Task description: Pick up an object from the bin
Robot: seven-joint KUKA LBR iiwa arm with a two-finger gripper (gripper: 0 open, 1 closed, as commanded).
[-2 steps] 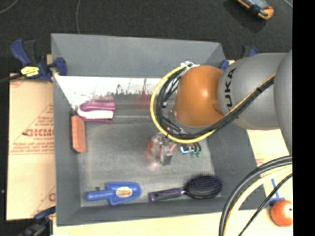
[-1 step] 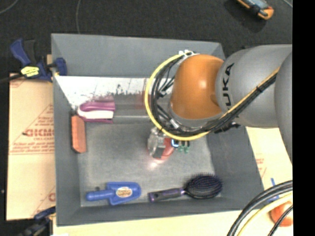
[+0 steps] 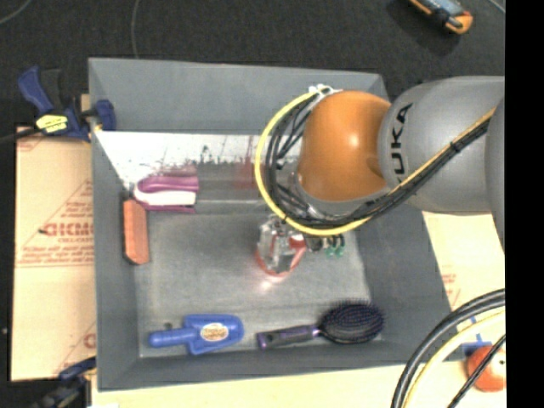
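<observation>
The hand (image 3: pixel 276 246) hangs low at the middle of the grey bin (image 3: pixel 115 313), right over a small red object (image 3: pixel 293 257); how wide it stands I cannot tell. From the left lie an orange block (image 3: pixel 136 230), a purple-and-white item (image 3: pixel 167 190), a blue tool (image 3: pixel 197 332), then a black hairbrush (image 3: pixel 350 322).

Gripper (image 3: pixel 276 246) stands mid-bin (image 3: pixel 204 266). A small object (image 3: pixel 295 248) lies just beside the gripper. Hairbrush (image 3: pixel 348 323) lies in front-right of it, handled tool (image 3: pixel 197 332) front-left, bar (image 3: pixel 136 230) left, and rounded block (image 3: pixel 167 190) behind-left.
</observation>
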